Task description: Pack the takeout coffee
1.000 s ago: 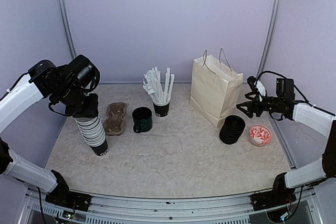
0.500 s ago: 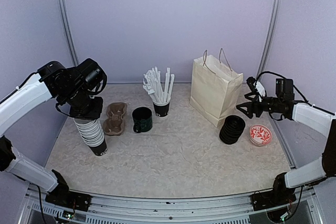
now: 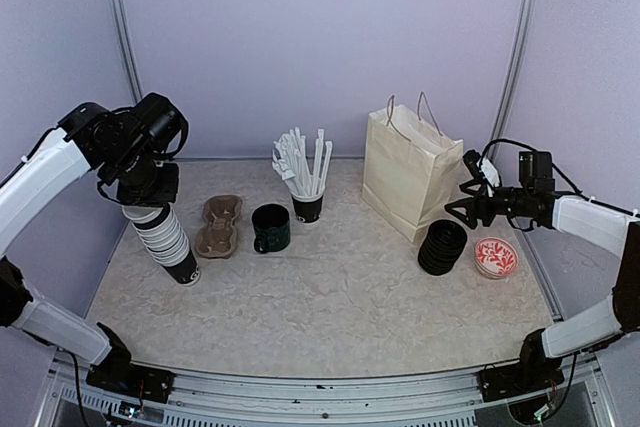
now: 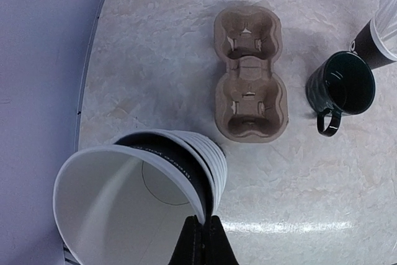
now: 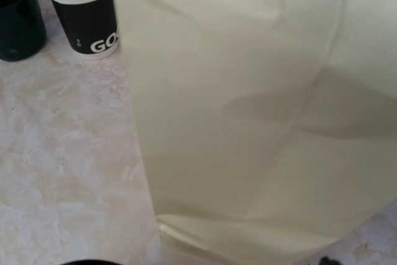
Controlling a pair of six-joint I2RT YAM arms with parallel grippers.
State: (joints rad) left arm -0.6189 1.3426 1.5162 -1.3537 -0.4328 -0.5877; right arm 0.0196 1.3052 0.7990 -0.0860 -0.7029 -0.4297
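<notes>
The pale marbled surface [image 3: 340, 297] carries everything, and by my reading the packing has barely begun. The tall cream paper bag with cord handles [image 3: 410, 182] stands at the back right; I cannot see inside it. At the left the nested stack of black paper takeout cups [image 3: 165, 242] leans over. My left hand [image 4: 202, 231] is pinched tight on the white rim of the top cup, so separating one cup looks like the step in hand. The stack of round black plastic lids [image 3: 442, 247] sits just in front of the bag. My right hand [image 3: 458, 209] hangs above it, fingers spread wide and holding nothing. The brown moulded-pulp two-cup carrier [image 4: 250, 76] lies unfilled beside the cups. No cup is lidded, seated in the carrier or bagged yet
</notes>
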